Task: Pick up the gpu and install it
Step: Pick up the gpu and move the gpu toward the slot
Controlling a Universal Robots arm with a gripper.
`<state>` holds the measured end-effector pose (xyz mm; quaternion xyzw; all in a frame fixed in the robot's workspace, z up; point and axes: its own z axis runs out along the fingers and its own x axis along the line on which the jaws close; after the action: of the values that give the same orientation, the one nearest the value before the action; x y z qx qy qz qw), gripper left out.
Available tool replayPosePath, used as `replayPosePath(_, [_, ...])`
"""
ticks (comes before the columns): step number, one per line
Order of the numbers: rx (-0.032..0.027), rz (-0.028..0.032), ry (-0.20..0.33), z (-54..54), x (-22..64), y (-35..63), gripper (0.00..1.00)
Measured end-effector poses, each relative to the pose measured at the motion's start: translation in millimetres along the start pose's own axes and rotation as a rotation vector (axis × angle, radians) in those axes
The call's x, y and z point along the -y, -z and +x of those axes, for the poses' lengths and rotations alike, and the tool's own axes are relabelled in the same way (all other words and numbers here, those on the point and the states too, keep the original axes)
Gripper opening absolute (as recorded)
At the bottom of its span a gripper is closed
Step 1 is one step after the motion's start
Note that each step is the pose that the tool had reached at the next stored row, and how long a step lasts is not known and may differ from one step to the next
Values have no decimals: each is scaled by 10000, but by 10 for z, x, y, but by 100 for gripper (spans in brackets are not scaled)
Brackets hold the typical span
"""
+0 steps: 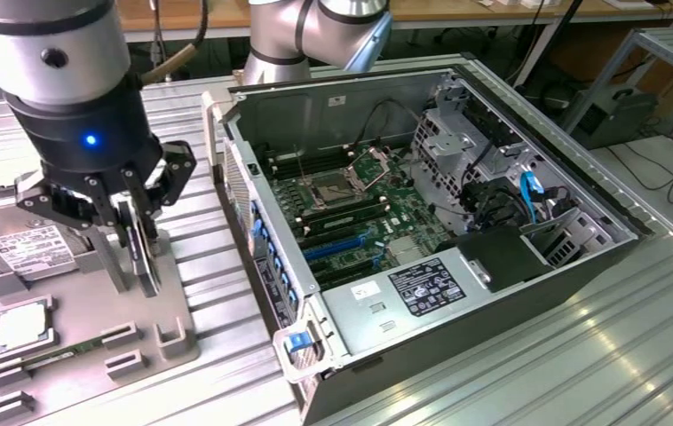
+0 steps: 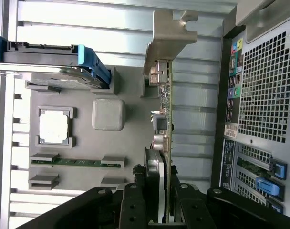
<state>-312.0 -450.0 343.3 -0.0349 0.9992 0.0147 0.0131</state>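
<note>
Two fingers (image 2: 133,202) clamp the gpu (image 2: 165,109), a light, stiff, fragile card: you should hold its edge only.

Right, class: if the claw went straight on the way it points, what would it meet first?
The grey tray below. The claw points down with the graphics card upright between its fingers, so the card's lower edge would likely hit the tray first; the gap is hard to judge.
</note>
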Motion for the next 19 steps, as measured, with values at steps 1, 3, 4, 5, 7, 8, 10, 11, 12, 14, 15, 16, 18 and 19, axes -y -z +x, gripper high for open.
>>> replayPosePath(1, [0,0,0,-1,-1,43,29])
replayPosePath(3, [-1,1,0,-4,-4,138,29])
replayPosePath(4, [1,-1,0,-5,-5,179,29])
replayPosePath(5, [-1,0,0,-6,-6,229,29])
replayPosePath(7, [0,0,0,-9,-10,343,29])
replayPosePath(8, [0,0,0,-10,-11,384,29])
replayPosePath(10, [0,0,0,-13,-13,473,29])
replayPosePath(11, [2,-1,0,-18,-19,661,29])
replayPosePath(12, [0,0,0,-20,-20,719,29])
replayPosePath(14, [1,-1,0,-22,-23,808,29])
replayPosePath(15, [-1,0,0,-23,-24,861,29])
replayPosePath(16, [1,-1,0,-26,-27,935,29])
replayPosePath(18, [0,0,0,-28,-29,1027,29])
replayPosePath(19, [2,-1,0,-29,-30,1062,29])
